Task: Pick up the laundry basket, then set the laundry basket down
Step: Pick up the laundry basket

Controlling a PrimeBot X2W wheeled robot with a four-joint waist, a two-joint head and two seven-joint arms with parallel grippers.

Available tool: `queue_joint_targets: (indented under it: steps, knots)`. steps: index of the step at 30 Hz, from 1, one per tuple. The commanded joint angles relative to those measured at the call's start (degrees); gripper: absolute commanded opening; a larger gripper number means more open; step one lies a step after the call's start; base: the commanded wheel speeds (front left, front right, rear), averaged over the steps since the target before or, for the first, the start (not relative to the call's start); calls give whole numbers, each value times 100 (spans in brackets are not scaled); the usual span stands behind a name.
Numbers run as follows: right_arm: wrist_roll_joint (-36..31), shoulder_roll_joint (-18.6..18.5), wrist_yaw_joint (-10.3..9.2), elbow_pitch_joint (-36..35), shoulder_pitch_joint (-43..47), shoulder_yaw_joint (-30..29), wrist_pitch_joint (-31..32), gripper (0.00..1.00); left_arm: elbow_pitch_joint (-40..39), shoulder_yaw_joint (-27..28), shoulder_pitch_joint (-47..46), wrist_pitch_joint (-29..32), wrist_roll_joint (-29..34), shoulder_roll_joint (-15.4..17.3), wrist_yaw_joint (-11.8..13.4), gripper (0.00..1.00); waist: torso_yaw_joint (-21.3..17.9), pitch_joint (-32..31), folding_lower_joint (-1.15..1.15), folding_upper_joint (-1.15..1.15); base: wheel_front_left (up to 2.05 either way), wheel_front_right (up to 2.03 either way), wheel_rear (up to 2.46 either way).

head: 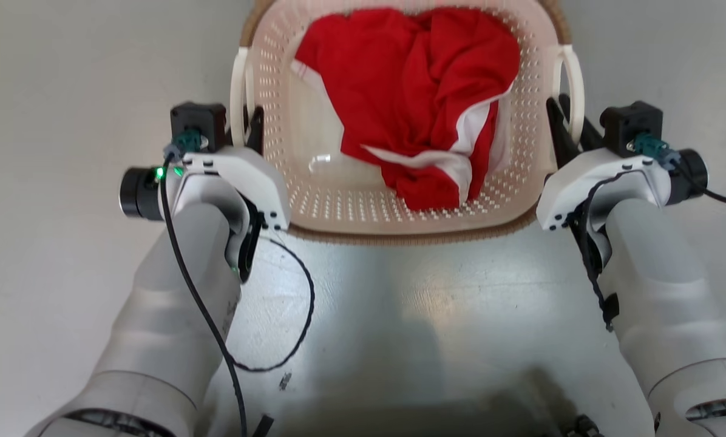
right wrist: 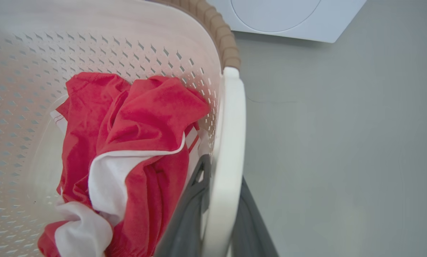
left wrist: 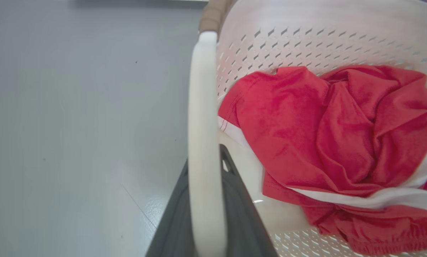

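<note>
head view: laundry basket (head: 411, 218) lies dead ahead between both arms, red garment (head: 411, 91) inside, with left gripper (head: 249, 124) and right gripper (head: 568, 124) level at its two sides, neither nearer. left wrist view: dark fingers (left wrist: 238, 214) pinch the left loop handle (left wrist: 202, 142) from both faces, closed onto it. right wrist view: same closed grip on the right loop handle (right wrist: 227, 142); i cannot tell whether the base is off the floor (right wrist: 342, 142).

— What did you have underfoot?
— Pale grey floor (head: 47, 243), smooth. Light pooled in a glossy sheen (head: 399, 285) down the middle, and a dark shadow (head: 411, 400) lay at the near edge.
— Any furniture?
— On my right wrist view I saw a white machine (right wrist: 288, 18) with a round door, standing on that floor.
</note>
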Motion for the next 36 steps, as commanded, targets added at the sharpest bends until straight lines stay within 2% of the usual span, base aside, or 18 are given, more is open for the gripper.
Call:
queue_joint_targets:
  steps: [1, 11, 12, 18, 26, 36]
  knots:
    - [-96, 18, 0, 48, 328, 126, -62, 0, -25, -8, 278, -37, -88, 194, 26, 0, -2, -270, 0, 0, 0, 0, 0]
    - [60, 18, 0, 572, 790, 560, -62, 0, 283, -593, 960, -37, -638, 194, 114, 0, 17, -1524, 0, 0, 0, 0, 0]
    - [178, 18, 0, 737, 940, 737, -62, 0, 416, -761, 1160, -37, -751, 194, 111, 0, 17, -1868, 0, 0, 0, 0, 0]
    - [717, 18, 0, 1057, 1467, 1428, 6, 0, 683, -1257, 1778, 18, -1114, 194, 137, 0, -7, -2930, 0, 0, 0, 0, 0]
    - [1682, 18, 0, 881, 2233, 2514, 587, 0, 721, -1868, 2524, 309, -1600, 194, 252, 0, -132, -4097, 0, 0, 0, 0, 0]
    - [2352, 18, 0, 626, 2694, 3225, 1160, 0, 537, -2522, 3069, 682, -2078, 194, 365, 0, -163, -4951, 0, 0, 0, 0, 0]
